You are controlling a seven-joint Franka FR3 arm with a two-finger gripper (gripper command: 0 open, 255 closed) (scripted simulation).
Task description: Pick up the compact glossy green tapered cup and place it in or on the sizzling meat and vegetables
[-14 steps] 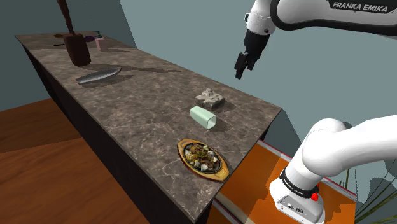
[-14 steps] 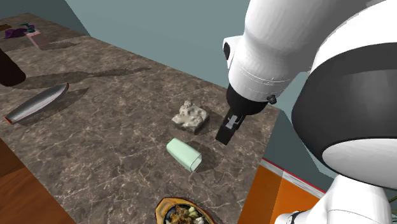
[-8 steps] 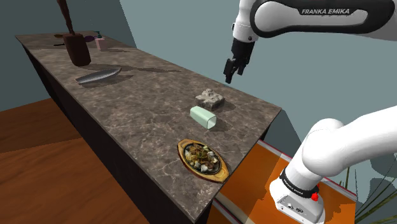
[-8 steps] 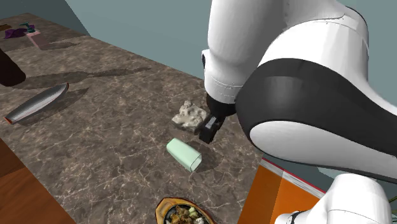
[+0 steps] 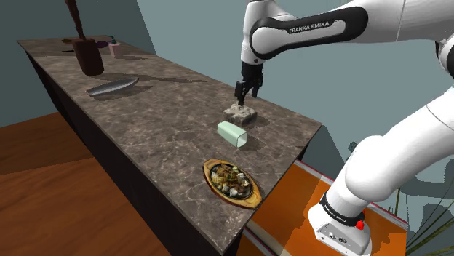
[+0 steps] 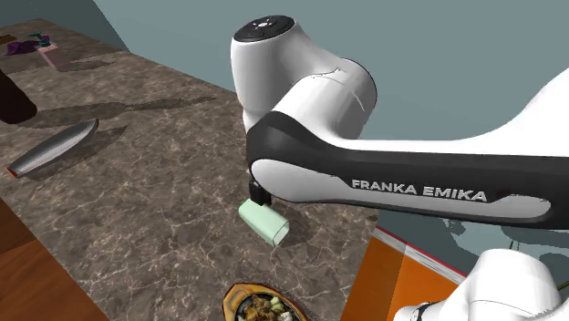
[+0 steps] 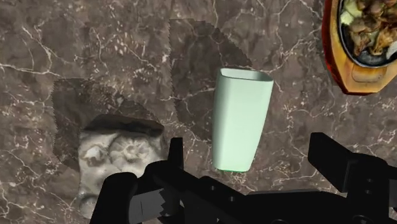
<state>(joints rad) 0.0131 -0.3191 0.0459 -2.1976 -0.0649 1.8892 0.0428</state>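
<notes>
Pale green tapered cup [image 5: 232, 132] lying on its side at frame centre, oval platter of meat and vegetables [image 5: 207, 173] flat below it, apart

The one legend that can be read is "FRANKA EMIKA", in white capitals on a dark band of the arm [image 5: 317, 28]. In the shoulder view it runs along the upper link, high over the tabletop [image 5: 167, 124]. In the second exterior view the same words stand on the dark link. Marks on the base [image 5: 336, 231] are too small to read.
</notes>
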